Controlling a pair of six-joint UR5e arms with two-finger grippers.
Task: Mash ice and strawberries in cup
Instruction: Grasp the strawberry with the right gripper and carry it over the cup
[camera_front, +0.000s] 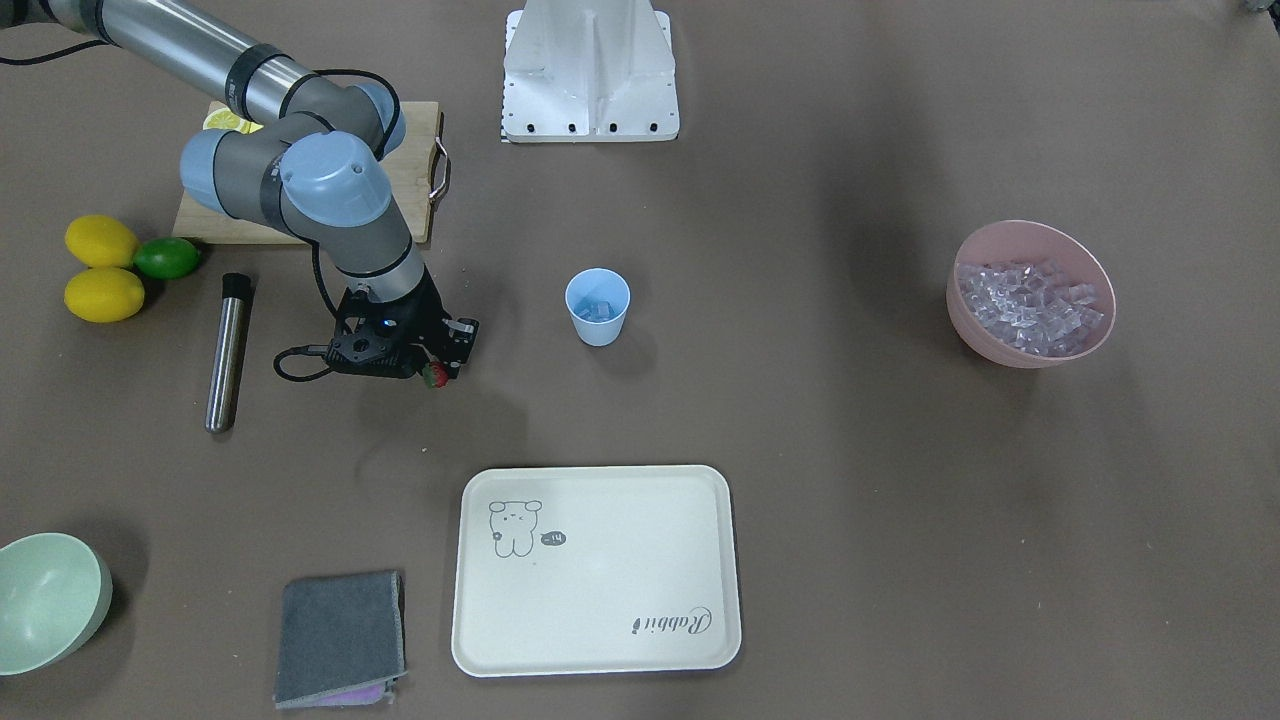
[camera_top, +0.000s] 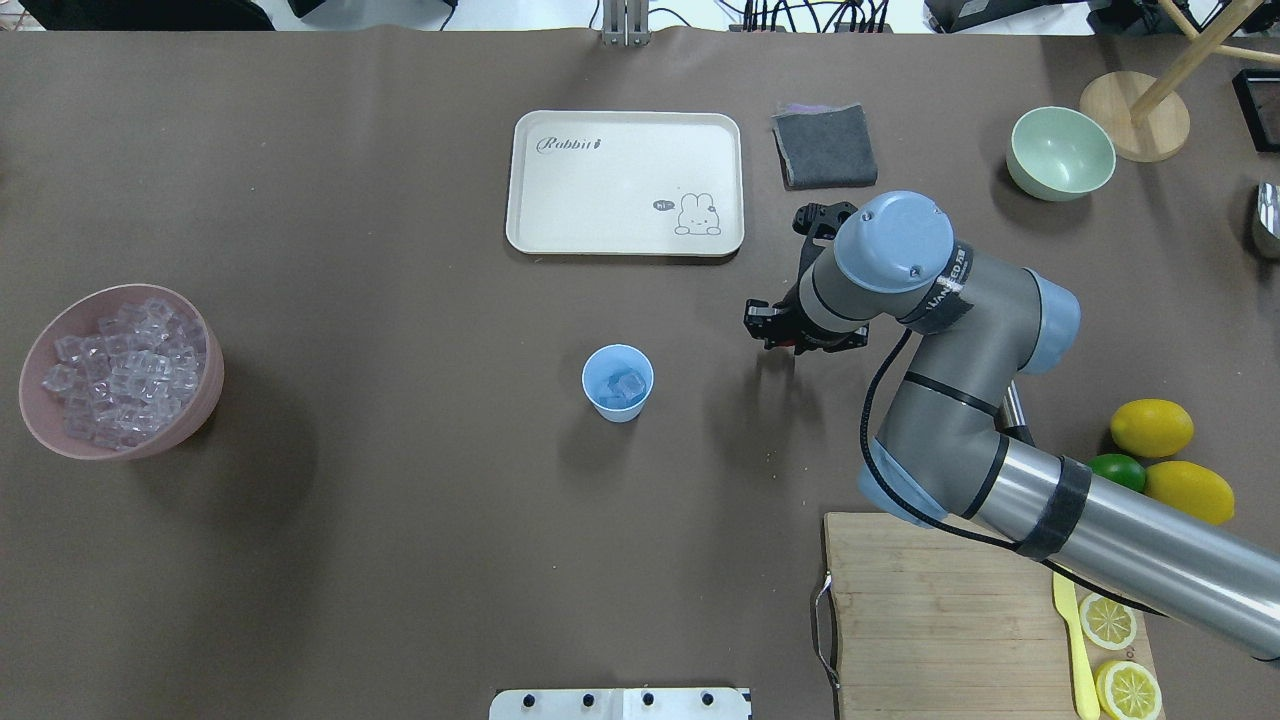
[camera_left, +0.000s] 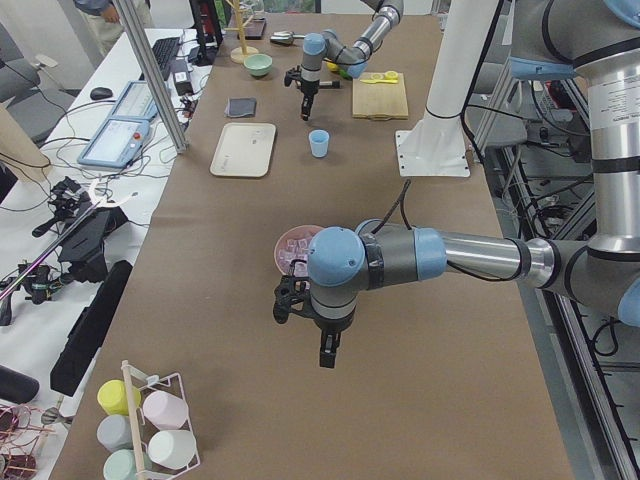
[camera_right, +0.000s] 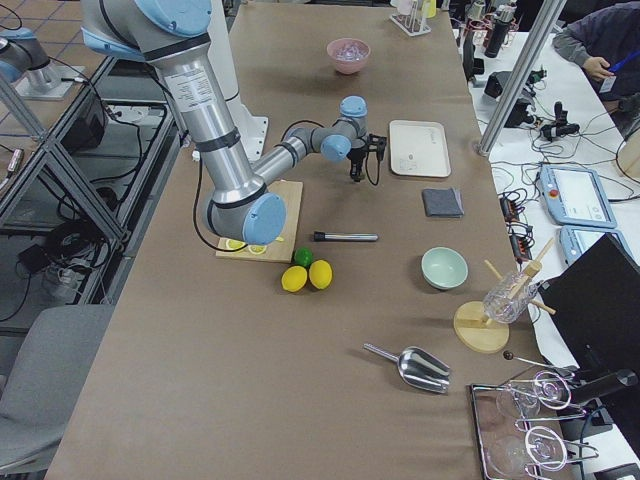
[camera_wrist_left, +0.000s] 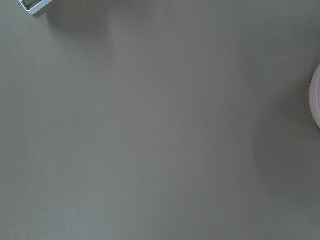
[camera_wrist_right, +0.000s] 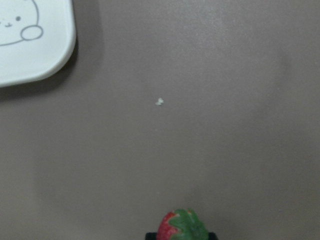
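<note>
Strawberry (camera_wrist_right: 180, 227) held in the right gripper (camera_front: 440, 368) above the table, not yet in the cup (camera_front: 598, 307).

The jaws of the right gripper stand narrow, closed on the fruit, and its green cap shows to the wrist camera. From this gripper the cup stands upright toward the robot's left and a little back toward the base, near but clearly apart. Some ice (camera_top: 627, 385) lies inside it. I judge the next move is a short carry sideways until the fruit hangs over the open mouth. The left gripper (camera_left: 328, 352) is much farther from the cup, near the pink bowl (camera_top: 212, 385), and it is wide open.
</note>
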